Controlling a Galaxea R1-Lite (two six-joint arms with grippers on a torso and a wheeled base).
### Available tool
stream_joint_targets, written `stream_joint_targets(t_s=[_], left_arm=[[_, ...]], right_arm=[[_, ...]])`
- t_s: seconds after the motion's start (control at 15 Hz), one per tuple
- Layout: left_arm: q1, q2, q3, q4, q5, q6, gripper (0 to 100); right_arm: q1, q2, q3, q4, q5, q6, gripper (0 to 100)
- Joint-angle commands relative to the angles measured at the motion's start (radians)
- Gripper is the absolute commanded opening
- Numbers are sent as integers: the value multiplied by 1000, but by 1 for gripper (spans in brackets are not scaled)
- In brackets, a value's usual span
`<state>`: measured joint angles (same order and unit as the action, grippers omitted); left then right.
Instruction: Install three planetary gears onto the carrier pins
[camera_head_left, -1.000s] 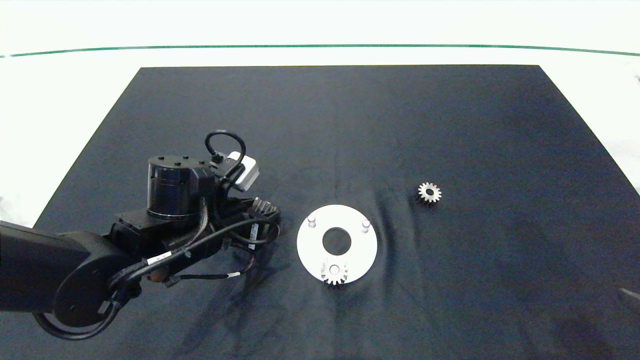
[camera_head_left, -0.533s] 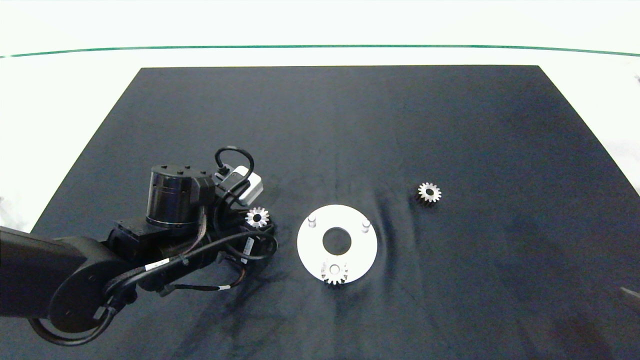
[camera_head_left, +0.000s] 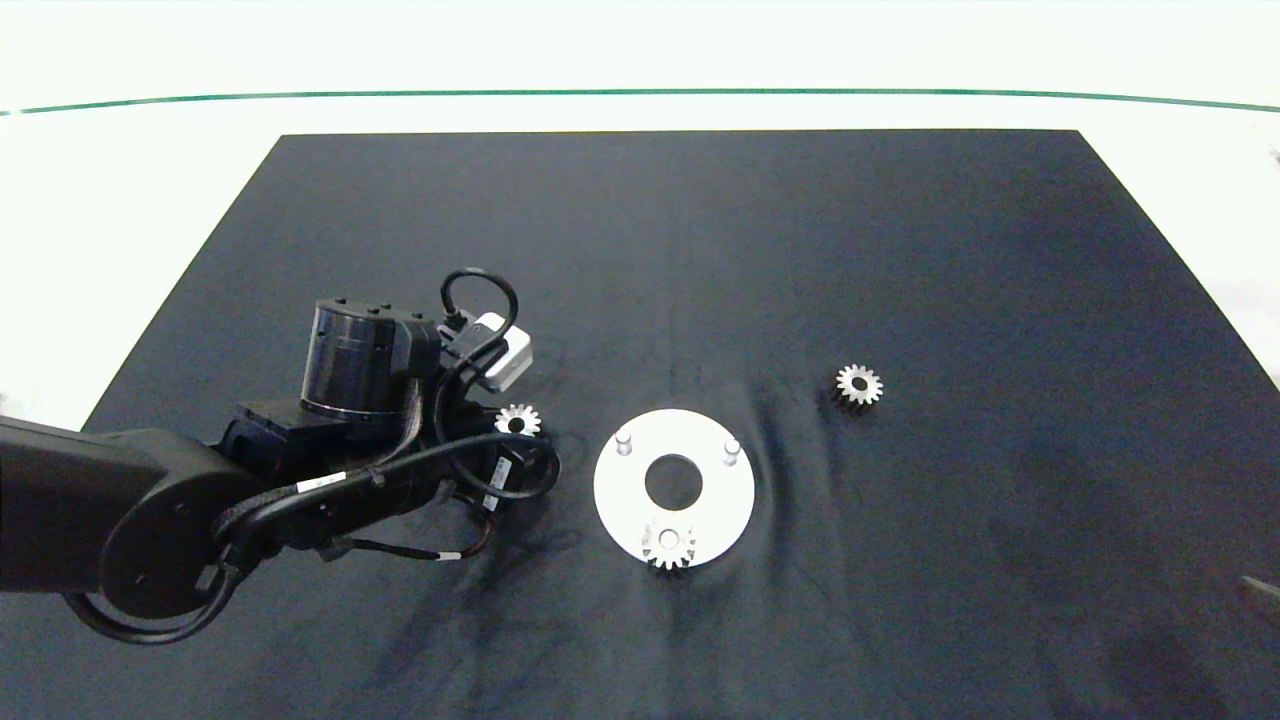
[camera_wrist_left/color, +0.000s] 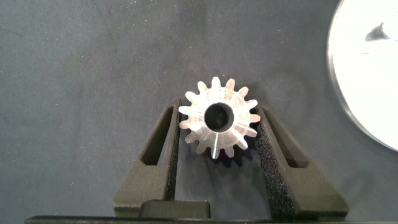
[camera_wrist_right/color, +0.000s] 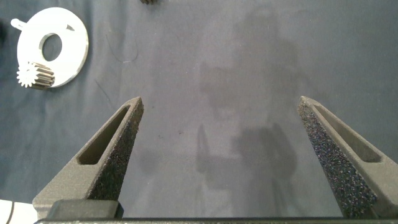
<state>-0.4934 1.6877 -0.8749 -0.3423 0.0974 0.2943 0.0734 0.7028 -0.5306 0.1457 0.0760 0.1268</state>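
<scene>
My left gripper (camera_wrist_left/color: 216, 111) is shut on a silver planetary gear (camera_wrist_left/color: 219, 117), held flat with its hole facing up. In the head view this gear (camera_head_left: 517, 421) is just left of the white disc (camera_head_left: 620, 490). Two carrier pins (camera_head_left: 623, 441) (camera_head_left: 731, 450) stand bare on the disc's far side. A second gear (camera_head_left: 668, 545) sits on the disc's near pin. A third gear (camera_head_left: 859, 384) lies loose on the mat to the right of the disc. My right gripper (camera_wrist_right/color: 221, 101) hangs open over bare mat at the near right, with nothing between its fingers.
A black wrinkled mat (camera_head_left: 900, 250) covers the white table (camera_head_left: 140, 180). The left arm's dark body and cables (camera_head_left: 350, 440) fill the near left of the mat. A tip of the right gripper (camera_head_left: 1260, 590) shows at the right edge.
The left wrist turned, and the gear went from edge-on to face-up in the fingers. The left arm then shifted slightly to the right and away. Disc and other gears did not move.
</scene>
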Motion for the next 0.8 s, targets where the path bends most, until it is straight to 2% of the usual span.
stream_joint_targets(t_s=[0.07,0.13,0.33,0.4,0.47,0.6,0.73,0.8], left_arm=[[-8,-46,-45,46,1,-1,22],[-13,-51,-44,51,1,-1,22],[-57,-85,-30,83,1,-43,22],[-80,-95,-24,98,2,-63,22],[-117,-103,-18,108,10,-109,22],[-174,-102,-12,105,44,-139,22],[-224,-95,-30,102,67,-139,22],[-244,-89,-45,100,88,-139,22]], right_arm=[[0,3,0,0,1,1,100],[0,3,0,0,1,1,100],[0,3,0,2,1,1,100],[0,3,0,2,1,1,100],[0,3,0,2,1,1,100],[0,3,1,2,1,1,100],[0,1,1,2,1,1,100],[0,1,1,2,1,1,100]])
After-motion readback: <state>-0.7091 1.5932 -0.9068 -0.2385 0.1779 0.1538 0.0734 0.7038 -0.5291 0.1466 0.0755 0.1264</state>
